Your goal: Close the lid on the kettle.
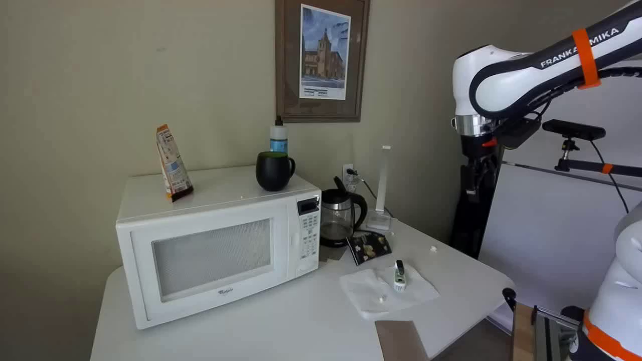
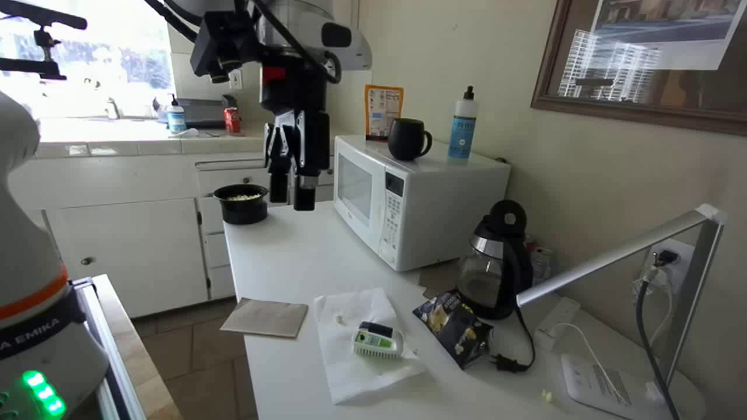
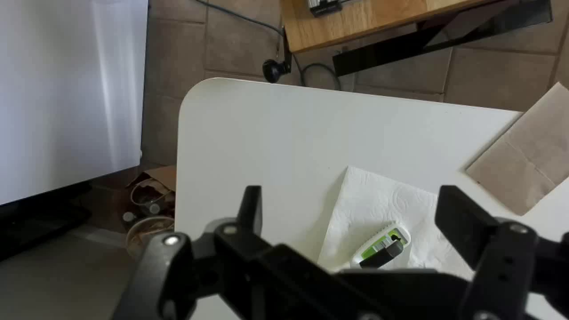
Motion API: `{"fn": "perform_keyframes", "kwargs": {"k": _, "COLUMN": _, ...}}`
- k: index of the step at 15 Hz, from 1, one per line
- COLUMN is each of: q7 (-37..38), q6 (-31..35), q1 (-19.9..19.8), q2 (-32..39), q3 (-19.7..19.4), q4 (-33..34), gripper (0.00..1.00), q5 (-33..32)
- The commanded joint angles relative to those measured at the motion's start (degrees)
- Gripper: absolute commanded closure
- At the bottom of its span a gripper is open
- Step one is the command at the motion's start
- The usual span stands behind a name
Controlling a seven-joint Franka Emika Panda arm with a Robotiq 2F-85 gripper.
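The kettle stands on the white table right beside the microwave, with a glass body, steel band and dark handle. It also shows in an exterior view. Its dark lid stands raised, tilted up from the mouth near the handle; the raised lid shows in an exterior view too. My gripper hangs in the air, pointing down, well apart from the kettle. It shows in an exterior view. In the wrist view my gripper is open and empty. The kettle is out of the wrist view.
The white microwave carries a black mug, a bottle and a bag. A lamp stands by the kettle. A dark snack bag lies before it. A brush lies on a paper towel. A loose cord lies near the kettle.
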Motion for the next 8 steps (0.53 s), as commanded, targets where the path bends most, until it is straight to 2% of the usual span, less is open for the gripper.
{"fn": "perform_keyframes", "kwargs": {"k": 1, "q7": 0.47, "q6": -0.48, "q1": 1.07, "q2": -0.10, "q3": -0.88, "q4": 0.19, "gripper": 0.00, "q5": -0.47}}
{"fn": "perform_keyframes", "kwargs": {"k": 4, "q7": 1.75, "q6": 1.04, "q1": 1.78, "q2": 1.25, "q3": -1.01, "q4": 0.79, "gripper": 0.00, "q5": 1.33}}
{"fn": "perform_keyframes", "kwargs": {"k": 6, "q7": 4.21, "q6": 4.07, "q1": 3.44, "q2": 4.42, "q3": -1.42, "q4": 2.65, "gripper": 0.00, "q5": 6.14}}
{"fn": "perform_keyframes", "kwargs": {"k": 8, "q7": 6.50, "q6": 10.06, "q1": 5.38, "q2": 10.02, "q3": -2.29, "q4": 5.89, "gripper": 0.00, "q5": 12.81}}
